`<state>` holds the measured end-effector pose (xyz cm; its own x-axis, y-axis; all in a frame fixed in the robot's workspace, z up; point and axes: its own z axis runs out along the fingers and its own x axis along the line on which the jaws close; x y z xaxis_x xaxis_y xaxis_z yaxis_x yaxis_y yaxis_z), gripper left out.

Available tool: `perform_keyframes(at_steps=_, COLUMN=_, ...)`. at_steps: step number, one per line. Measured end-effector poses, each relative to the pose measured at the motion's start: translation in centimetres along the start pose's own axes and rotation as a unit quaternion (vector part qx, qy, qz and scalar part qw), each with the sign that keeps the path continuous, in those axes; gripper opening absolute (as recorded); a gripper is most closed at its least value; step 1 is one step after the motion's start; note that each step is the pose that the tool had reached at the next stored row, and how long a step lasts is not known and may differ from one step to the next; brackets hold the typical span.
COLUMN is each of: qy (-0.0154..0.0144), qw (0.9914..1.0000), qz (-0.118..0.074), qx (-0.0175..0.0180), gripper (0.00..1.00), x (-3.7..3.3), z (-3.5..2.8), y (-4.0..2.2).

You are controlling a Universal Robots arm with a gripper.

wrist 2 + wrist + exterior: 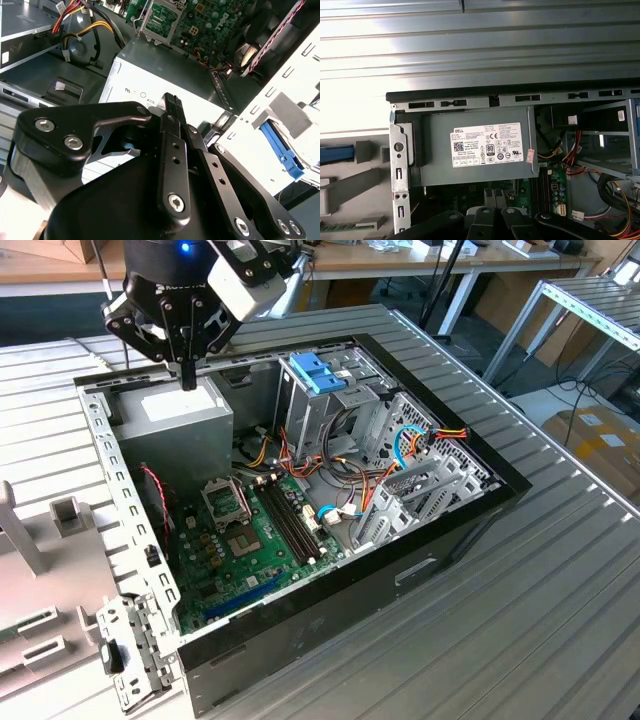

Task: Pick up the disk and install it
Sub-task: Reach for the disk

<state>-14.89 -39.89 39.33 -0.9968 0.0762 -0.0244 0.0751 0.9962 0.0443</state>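
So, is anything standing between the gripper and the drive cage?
Nothing visible does. The gripper hangs above the power supply; the drive cage with its blue latch lies toward the exterior view's right.

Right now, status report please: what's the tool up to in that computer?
Tool shut, empty, tip at the grey power supply. No disk in its grip. Loose cables beside the drive cage.

The disk (335, 154) shows in the first wrist view as a long, narrow blue plastic rail. It stands on edge in the pale grey fixture (370, 206) outside the open computer case (399, 170), with a small grey block (362, 150) between rail and case wall. In the second wrist view the blue rail (282, 150) lies beyond that perforated wall; the metal body and label cannot be made out.
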Motion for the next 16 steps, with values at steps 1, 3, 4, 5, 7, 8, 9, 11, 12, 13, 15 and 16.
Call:
perform_keyframes(at_steps=1, qy=0.0000, qw=1.00000, qz=0.000, qx=0.0000, gripper=0.11, x=0.04, z=0.00, y=0.00)
perform_keyframes(at_steps=3, qy=0.0000, qw=1.00000, qz=0.000, qx=0.0000, gripper=0.11, x=0.13, z=0.00, y=-0.01)
perform_keyframes(at_steps=4, qy=0.0000, qw=1.00000, qz=0.000, qx=0.0000, gripper=0.11, x=0.18, z=-0.01, y=-0.01)
perform_keyframes(at_steps=5, qy=0.0000, qw=1.00000, qz=0.000, qx=0.0000, gripper=0.11, x=0.27, z=-0.01, y=-0.02)
perform_keyframes(at_steps=7, qy=0.0000, qw=1.00000, qz=0.000, qx=0.0000, gripper=0.11, x=0.45, z=-0.01, y=-0.04)
perform_keyframes(at_steps=8, qy=0.0000, qw=1.00000, qz=0.000, qx=0.0000, gripper=0.11, x=0.60, z=-0.02, y=-0.05)
perform_keyframes(at_steps=9, qy=0.0000, qw=1.00000, qz=0.000, qx=0.0000, gripper=0.11, x=0.69, z=-0.02, y=-0.05)
perform_keyframes(at_steps=11, qy=0.0000, qw=1.00000, qz=0.000, qx=0.0000, gripper=0.11, x=0.84, z=-0.02, y=-0.06)
perform_keyframes(at_steps=12, qy=0.0000, qw=1.00000, qz=0.000, qx=0.0000, gripper=0.11, x=0.91, z=-0.03, y=-0.06)
perform_keyframes(at_steps=13, qy=0.0000, qw=1.00000, qz=0.000, qx=0.0000, gripper=0.11, x=0.99, z=-0.02, y=-0.08)
perform_keyframes(at_steps=15, qy=0.0000, qw=1.00000, qz=0.000, qx=0.0000, gripper=0.11, x=1.12, z=-0.03, y=-0.08)
perform_keyframes(at_steps=16, qy=0.0000, qw=1.00000, qz=0.000, qx=0.0000, gripper=0.11, x=1.15, z=-0.03, y=-0.09)
